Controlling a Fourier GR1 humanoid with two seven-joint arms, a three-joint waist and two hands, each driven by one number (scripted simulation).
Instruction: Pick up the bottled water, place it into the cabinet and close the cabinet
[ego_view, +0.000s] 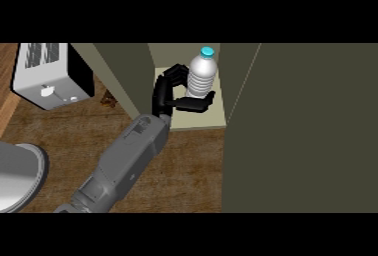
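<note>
One hand in view, black, at the end of a grey forearm that rose from the lower left edge and ran up and to the right into the cabinet opening. Which arm it belonged to could not be told from the frame alone; it entered left of centre, so taken as the left hand. Fingers curled round the left side of the bottled water, thumb crossing under and in front of the bottle's base, so the hand was closed about the bottle. Bottle stood upright, clear body, blue cap on top, inside the cabinet compartment on its pale shelf, toward the back of the opening. Whether the base rested on the shelf or sat just above it could not be told, the thumb hid it. Cabinet door stood open to the right of the hand, seen as a dark olive panel. At upper left on the wooden counter, a silver toaster. At the lower left edge, part of a grey rounded object, not identifiable. A small brown thing lay on the counter between toaster and cabinet, too small to name.
</note>
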